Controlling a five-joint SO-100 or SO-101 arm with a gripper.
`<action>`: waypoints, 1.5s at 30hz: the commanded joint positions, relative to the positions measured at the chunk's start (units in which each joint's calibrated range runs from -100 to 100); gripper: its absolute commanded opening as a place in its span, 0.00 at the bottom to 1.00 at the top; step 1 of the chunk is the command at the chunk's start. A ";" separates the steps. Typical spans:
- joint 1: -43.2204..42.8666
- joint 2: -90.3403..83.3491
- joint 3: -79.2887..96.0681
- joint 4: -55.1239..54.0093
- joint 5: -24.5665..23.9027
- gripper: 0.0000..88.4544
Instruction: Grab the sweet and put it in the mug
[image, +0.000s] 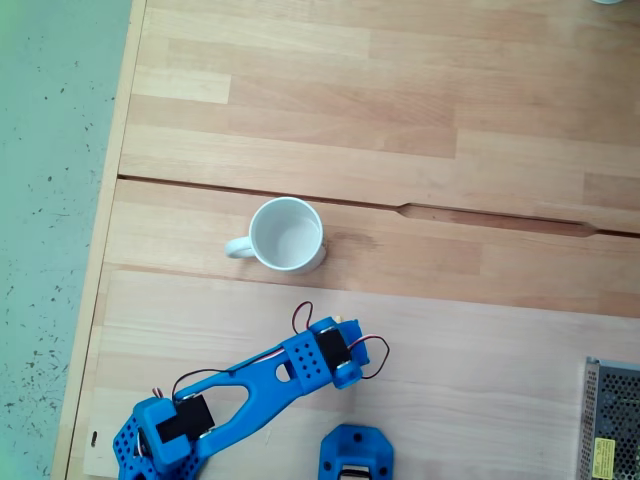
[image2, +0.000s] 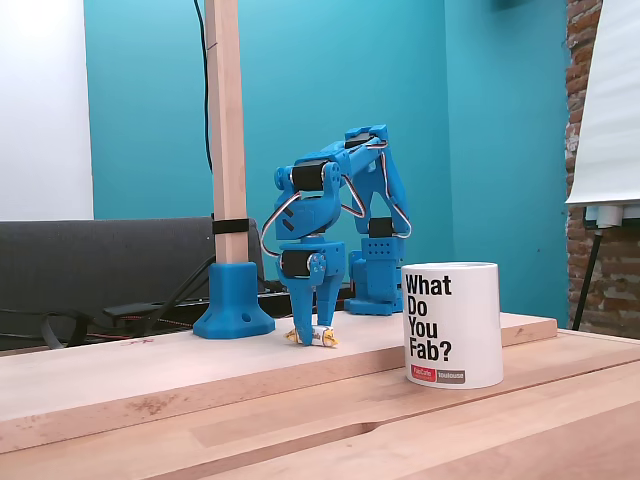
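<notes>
Claw (image2: 314, 326) pointed straight down at the desk (image2: 150, 385), its two blue fingers narrowed around the sweet (image2: 313, 337), which lay on the wood between the tips; whether they were already pinching it I cannot tell. That upright pose likely suited a top-down pick. The mug (image: 287, 235) stood upright and well apart from the claw, mouth open and seemingly empty, with bare wood between them. Behind the claw rose a wooden post in a blue foot (image2: 232, 312), clear of the path.
</notes>
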 joint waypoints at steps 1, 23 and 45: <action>0.27 -0.82 -2.56 -0.39 0.10 0.00; -0.31 -21.73 -6.39 13.40 -8.45 0.00; -16.29 -23.89 -18.34 13.16 -24.66 0.00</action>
